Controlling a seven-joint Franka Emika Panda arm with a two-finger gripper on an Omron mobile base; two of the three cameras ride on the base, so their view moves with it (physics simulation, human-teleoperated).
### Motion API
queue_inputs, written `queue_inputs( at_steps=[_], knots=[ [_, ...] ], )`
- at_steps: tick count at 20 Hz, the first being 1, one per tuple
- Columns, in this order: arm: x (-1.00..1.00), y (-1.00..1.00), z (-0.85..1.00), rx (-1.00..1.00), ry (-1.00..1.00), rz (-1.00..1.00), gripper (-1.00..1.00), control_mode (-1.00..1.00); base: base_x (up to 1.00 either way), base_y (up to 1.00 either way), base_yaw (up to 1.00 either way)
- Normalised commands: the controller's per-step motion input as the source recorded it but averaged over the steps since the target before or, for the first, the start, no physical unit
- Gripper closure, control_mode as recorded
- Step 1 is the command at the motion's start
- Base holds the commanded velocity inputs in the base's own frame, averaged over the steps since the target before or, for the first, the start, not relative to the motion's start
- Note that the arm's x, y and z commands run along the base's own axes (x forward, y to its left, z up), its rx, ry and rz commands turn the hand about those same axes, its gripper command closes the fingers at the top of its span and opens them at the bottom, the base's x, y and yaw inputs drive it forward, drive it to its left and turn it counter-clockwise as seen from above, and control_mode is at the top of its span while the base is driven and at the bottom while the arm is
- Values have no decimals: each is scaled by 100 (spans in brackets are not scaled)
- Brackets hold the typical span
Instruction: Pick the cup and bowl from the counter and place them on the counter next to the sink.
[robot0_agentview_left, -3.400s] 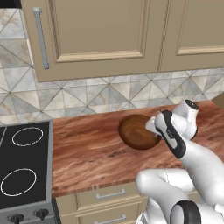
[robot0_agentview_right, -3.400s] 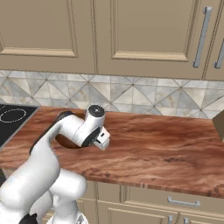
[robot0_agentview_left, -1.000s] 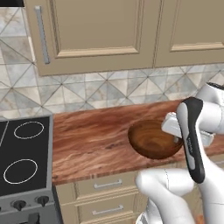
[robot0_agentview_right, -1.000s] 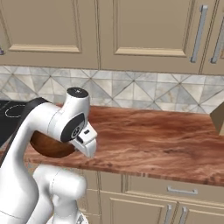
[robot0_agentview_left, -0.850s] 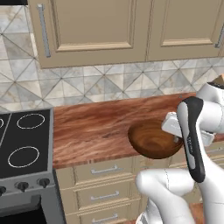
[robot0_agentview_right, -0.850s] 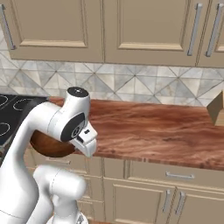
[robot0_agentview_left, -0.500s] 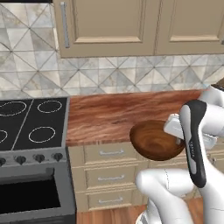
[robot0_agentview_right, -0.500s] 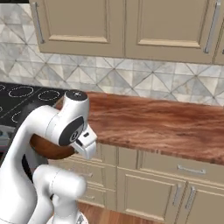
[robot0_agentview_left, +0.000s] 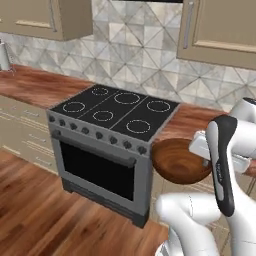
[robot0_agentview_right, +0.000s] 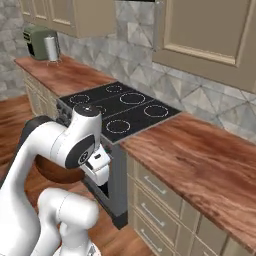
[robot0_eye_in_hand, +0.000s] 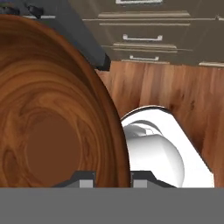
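The dark brown wooden bowl (robot0_agentview_left: 177, 162) hangs in the air in front of the stove, off the counter (robot0_agentview_left: 192, 120). My gripper (robot0_agentview_left: 199, 150) is shut on its right rim. In the hand view the bowl (robot0_eye_in_hand: 52, 127) takes up the left side, and its rim runs down between the two fingertips of the gripper (robot0_eye_in_hand: 113, 179). From the right base view the bowl (robot0_agentview_right: 57, 172) peeks out behind my arm, over the floor. The cup and the sink are out of view.
A black stovetop with its oven (robot0_agentview_left: 117, 107) stands between two stretches of counter (robot0_agentview_right: 200, 160). A green appliance (robot0_agentview_right: 39, 41) and a pale roll (robot0_agentview_right: 51, 48) sit on the far counter. Wooden floor (robot0_agentview_left: 40, 200) lies below, with cabinets above.
The whole picture has shifted: the base has driven and turned, so the stove now sits mid-view and the floor shows. The bowl stays in the gripper, unchanged relative to the arm.
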Motion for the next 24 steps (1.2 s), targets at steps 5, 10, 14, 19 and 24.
queue_inputs(
  at_steps=[5,10,14,19,24],
  knots=[
    [0,0,0,0,0,0,100,100,0,0,100],
    [0,0,0,0,0,0,100,100,0,0,100],
    [0,0,0,0,0,0,100,100,6,0,100],
    [0,0,0,0,0,0,100,100,100,-38,43],
    [0,0,0,0,0,0,100,100,100,-42,30]
  ],
)
